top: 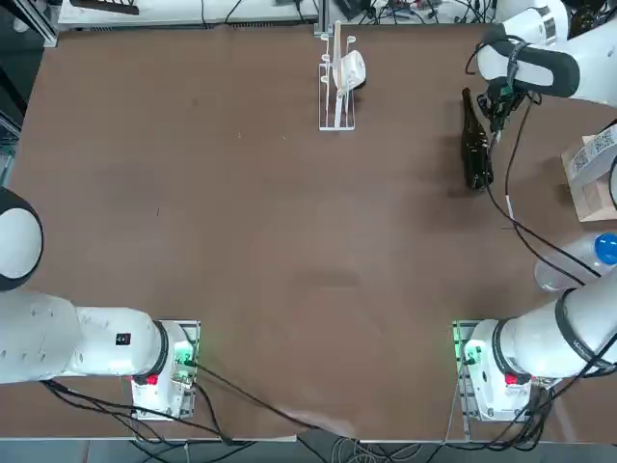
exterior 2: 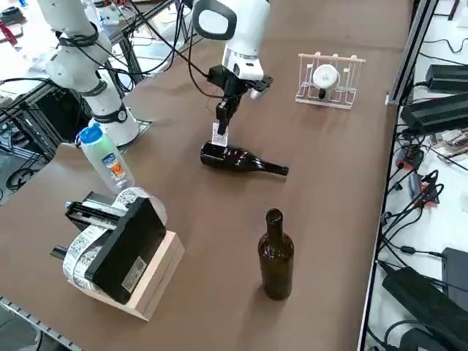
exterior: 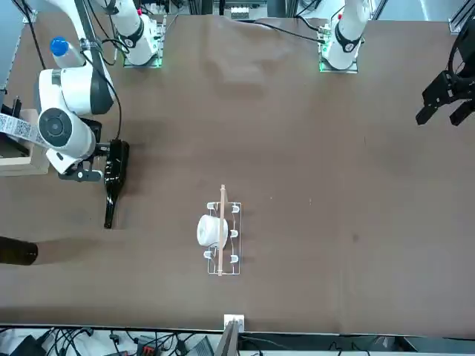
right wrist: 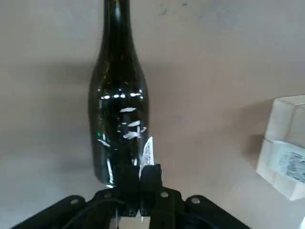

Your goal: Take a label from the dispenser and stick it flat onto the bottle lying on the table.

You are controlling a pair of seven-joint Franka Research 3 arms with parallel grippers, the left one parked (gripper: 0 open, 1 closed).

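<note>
Right gripper (right wrist: 141,177) jaws pinch label (right wrist: 147,153) above bottle (right wrist: 119,119).

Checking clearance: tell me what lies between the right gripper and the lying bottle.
Only the label, hanging from the shut right gripper just above the bottle; right side view.

I count two dark glass bottles: the bottle (exterior 2: 241,161) lying on the table (exterior 2: 322,212) and an upright dark bottle (exterior 2: 276,255) near it. One clear plastic bottle (exterior 2: 107,159) with a blue cap stands beside one label dispenser (exterior 2: 121,248). One white wire rack (exterior 2: 328,80) sits across the table from that dispenser. I see one label (exterior 2: 219,134), hanging over the lying bottle.
</note>
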